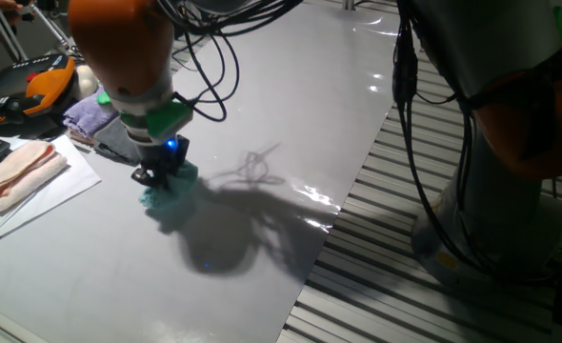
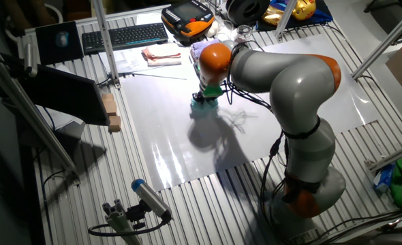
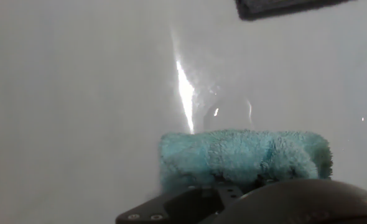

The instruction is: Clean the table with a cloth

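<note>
Cloth (image 1: 170, 195) hung bunched just above the table (image 1: 291, 114), held under the gripper (image 1: 159, 174), whose fingers seemed closed on it, just in front of the lilac cloth (image 1: 90, 114) and grey cloth (image 1: 119, 138); judged mid-wipe, next move needing steady downward pressure while sweeping across bare tabletop.

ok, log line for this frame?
phase: wiping | gripper: shut on teal cloth | cloth: held just above table | nearby: lilac cloth, untouched
</note>
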`<control>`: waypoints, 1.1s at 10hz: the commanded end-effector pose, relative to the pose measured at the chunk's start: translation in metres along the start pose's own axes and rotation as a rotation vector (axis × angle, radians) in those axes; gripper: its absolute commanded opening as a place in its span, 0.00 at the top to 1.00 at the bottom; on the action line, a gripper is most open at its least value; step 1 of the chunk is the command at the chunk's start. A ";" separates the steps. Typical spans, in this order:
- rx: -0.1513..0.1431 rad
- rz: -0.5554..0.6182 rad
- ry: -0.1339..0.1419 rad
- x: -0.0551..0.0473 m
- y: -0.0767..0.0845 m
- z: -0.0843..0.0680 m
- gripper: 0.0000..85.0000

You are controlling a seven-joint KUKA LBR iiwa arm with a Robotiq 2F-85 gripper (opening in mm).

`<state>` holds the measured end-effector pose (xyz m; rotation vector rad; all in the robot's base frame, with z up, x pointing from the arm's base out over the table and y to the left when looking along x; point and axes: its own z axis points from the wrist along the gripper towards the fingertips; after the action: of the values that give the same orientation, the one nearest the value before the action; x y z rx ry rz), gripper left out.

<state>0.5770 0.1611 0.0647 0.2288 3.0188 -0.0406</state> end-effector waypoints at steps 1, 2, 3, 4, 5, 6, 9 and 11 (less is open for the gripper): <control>0.002 -0.002 -0.006 0.001 0.001 0.002 1.00; -0.007 -0.004 -0.009 0.002 0.000 0.007 1.00; -0.010 -0.003 -0.009 0.003 0.000 0.012 1.00; -0.008 0.000 -0.009 0.004 0.001 0.016 1.00; -0.011 0.004 -0.010 0.005 0.002 0.020 1.00; -0.010 0.007 -0.010 0.006 0.002 0.023 1.00; -0.015 0.016 -0.011 0.009 0.003 0.030 1.00; -0.019 0.021 -0.020 0.009 0.003 0.033 1.00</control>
<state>0.5725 0.1643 0.0311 0.2584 2.9950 -0.0116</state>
